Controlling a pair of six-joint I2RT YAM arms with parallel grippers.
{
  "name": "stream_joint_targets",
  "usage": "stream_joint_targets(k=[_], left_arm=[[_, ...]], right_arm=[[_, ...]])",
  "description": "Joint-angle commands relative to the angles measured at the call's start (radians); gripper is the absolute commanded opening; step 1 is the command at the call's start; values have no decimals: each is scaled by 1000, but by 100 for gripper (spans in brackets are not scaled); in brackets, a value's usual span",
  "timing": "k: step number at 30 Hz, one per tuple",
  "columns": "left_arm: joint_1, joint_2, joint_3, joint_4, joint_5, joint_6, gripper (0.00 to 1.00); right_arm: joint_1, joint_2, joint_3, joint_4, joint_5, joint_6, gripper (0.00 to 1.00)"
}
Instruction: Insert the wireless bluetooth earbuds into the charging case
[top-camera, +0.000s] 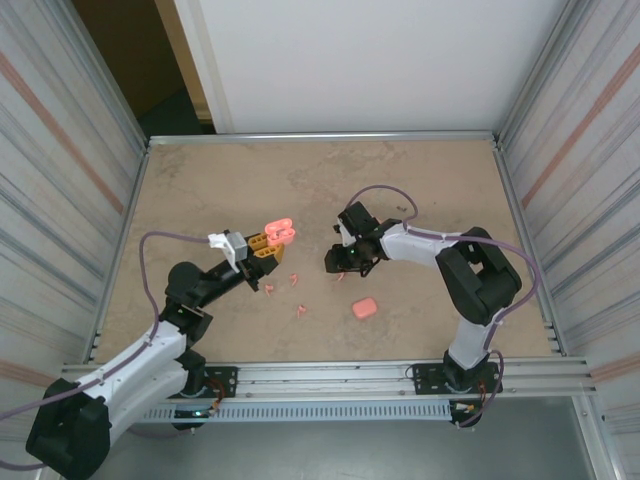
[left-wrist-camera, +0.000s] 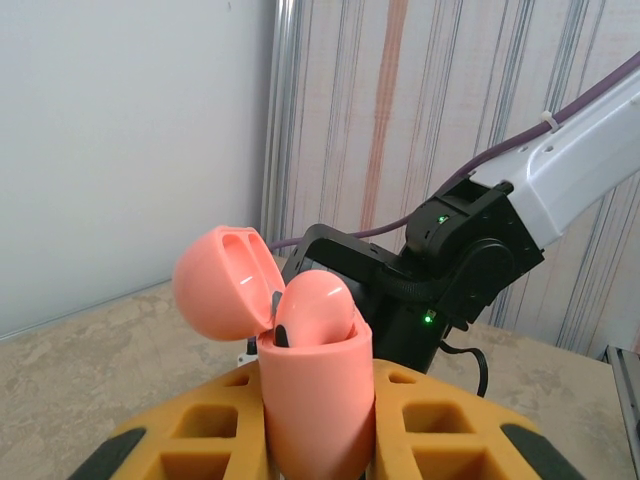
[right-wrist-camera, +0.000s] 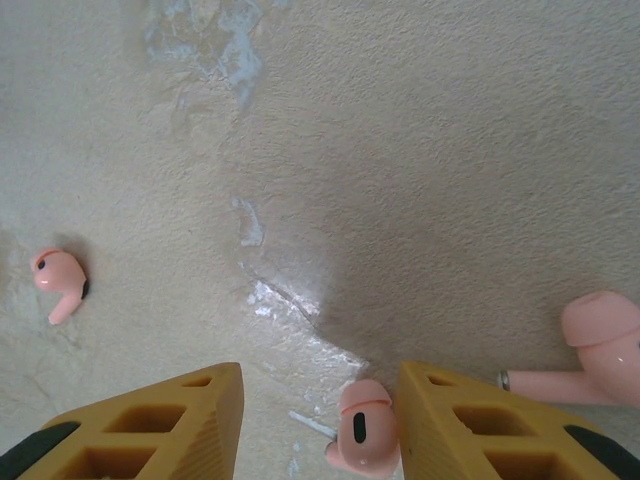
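I count two pink charging cases: the open case (left-wrist-camera: 315, 400) in my left hand (top-camera: 262, 246) and the closed case (top-camera: 364, 307) lying on the surface (top-camera: 450, 190) to the right. Under my right hand (right-wrist-camera: 320, 400) I count three earbuds: the left earbud (right-wrist-camera: 58, 282), the middle earbud (right-wrist-camera: 362, 435) between my fingers, and the right earbud (right-wrist-camera: 598, 345). From above, about five tiny pink earbuds show scattered between my two hands, though they are too small there for a sure count. Two arms, two hands.
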Motion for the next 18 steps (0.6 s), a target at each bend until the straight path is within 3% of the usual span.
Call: stream_joint_targets(k=[1, 18], left_arm=[[2, -20, 25, 6, 8, 20, 0], [2, -14, 21, 6, 2, 22, 0]], right_arm=[[7, 20, 27, -36, 1, -32, 43], [33, 6, 59, -152, 136, -65, 45]])
